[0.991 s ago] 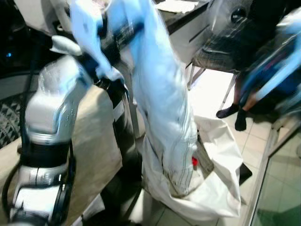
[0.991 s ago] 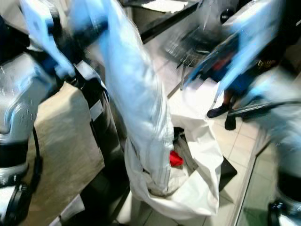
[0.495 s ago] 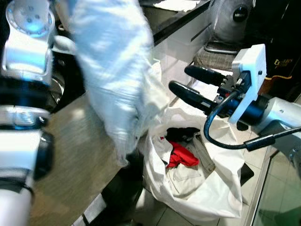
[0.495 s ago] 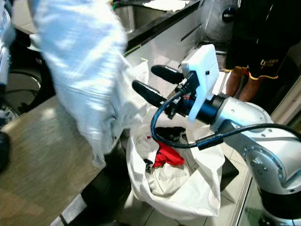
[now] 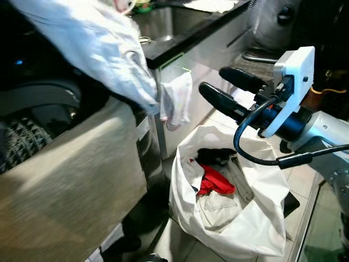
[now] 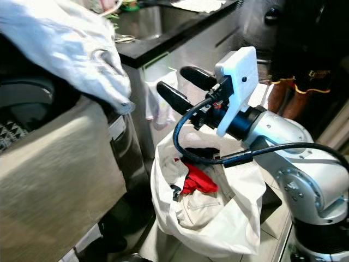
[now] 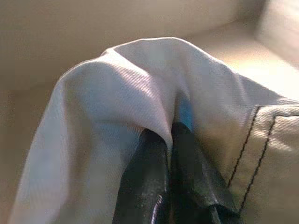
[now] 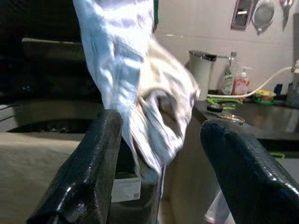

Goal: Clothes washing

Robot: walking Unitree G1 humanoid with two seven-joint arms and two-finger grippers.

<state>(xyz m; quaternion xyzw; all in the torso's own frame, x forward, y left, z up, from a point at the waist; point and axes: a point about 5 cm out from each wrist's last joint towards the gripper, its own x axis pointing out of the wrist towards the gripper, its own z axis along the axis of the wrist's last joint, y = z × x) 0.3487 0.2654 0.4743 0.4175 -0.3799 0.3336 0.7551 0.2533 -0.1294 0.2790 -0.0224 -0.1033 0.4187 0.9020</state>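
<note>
1. Closest to me, the washer (image 5: 65,180), its beige front panel w/ the dark drum opening behind. The pale garment (image 5: 92,46) hangs over that opening, but its lower end trails out past the washer's corner edge. If it's let go like that, I'd guess the tail slides off & drags the lot to the floor.

2. Left end effector (image 7: 169,140) is clamped on a fold of the garment, fingers pressed together w/ cloth draped over them. Thin pinch, from the look of it. A quick swing could pull the fabric free before it's over the drum.

3. Right end effector (image 6: 181,86) hovers above the white laundry bag (image 5: 256,229), fingers spread, nothing in them. Its wrist view looks straight at the hanging garment, fairly near. If both arms move at once, the cloth could snag on those fingers.

4. The bag sits on the floor beside the washer, mouth open, w/ a red item (image 5: 214,183), sth dark & a beige piece inside. It's soft & slumped; a careless reach may fold the rim over the clothes or tip it.

5. Further back, a small cloth (image 5: 175,101) hangs from the dark counter (image 5: 185,33); the garment's tail hangs near it & might catch.

6. A person's legs (image 6: 289,93) stand behind the right arm, close enough that a wide swing back is risky.
</note>
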